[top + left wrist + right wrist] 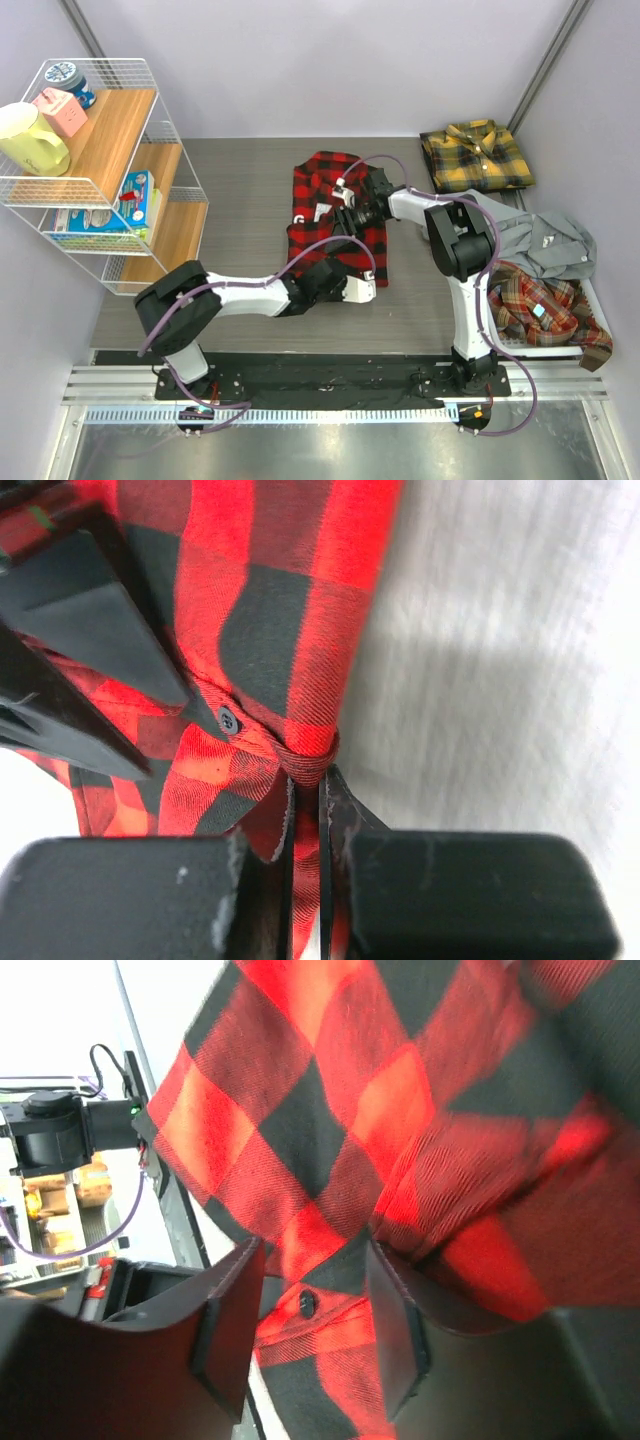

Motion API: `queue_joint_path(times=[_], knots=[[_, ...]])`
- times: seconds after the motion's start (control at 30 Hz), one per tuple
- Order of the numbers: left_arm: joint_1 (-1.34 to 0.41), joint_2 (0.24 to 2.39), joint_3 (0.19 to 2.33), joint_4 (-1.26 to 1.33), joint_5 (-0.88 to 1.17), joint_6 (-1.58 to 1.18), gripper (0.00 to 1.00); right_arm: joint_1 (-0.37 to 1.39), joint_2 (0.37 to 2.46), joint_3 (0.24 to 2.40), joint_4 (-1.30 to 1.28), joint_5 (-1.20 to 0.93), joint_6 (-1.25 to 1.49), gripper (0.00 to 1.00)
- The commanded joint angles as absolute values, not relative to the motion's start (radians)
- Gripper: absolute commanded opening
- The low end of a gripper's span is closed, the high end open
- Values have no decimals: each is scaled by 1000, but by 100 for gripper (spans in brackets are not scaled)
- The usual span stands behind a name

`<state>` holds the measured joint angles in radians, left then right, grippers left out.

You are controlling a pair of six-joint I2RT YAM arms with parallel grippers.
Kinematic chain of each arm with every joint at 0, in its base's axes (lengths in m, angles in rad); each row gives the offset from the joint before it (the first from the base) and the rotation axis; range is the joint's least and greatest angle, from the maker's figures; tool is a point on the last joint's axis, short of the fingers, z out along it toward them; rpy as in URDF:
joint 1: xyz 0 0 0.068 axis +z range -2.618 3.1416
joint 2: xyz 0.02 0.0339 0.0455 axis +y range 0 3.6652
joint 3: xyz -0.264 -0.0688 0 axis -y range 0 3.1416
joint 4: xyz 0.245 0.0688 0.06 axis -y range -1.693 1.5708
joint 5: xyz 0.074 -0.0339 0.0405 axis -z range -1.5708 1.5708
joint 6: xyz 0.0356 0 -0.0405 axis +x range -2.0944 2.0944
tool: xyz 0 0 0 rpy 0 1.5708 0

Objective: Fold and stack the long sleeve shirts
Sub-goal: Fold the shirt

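Left gripper (305, 825) pinched tight on red-and-black check shirt (320, 182) at its near edge. Right gripper (312, 1310) straddles the buttoned edge mid-shirt, jaws apart; grip unclear.

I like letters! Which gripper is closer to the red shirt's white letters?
Right. The right gripper sits beside the white letters; the left gripper pinches the red shirt at its near edge.

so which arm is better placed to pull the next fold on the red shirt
Left, probably: the left claw is shut on the red-and-black shirt's near edge, while the right claw only straddles cloth, jaws apart.
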<state>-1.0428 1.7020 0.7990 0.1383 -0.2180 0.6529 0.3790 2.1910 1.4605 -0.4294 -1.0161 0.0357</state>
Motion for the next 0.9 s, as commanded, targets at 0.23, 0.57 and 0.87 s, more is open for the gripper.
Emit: queue_joint_path(times=[0.23, 0.57, 0.87], knots=[[-1043, 1558, 1044, -590, 67, 352, 0, 333, 2114, 1706, -546, -905, -92, 65], [-973, 1607, 1309, -978, 305, 316, 0, 304, 2189, 1833, -600, -810, -222, 66], [-783, 1887, 1718, -1356, 570, 367, 0, 302, 2281, 1890, -545, -790, -218, 63]])
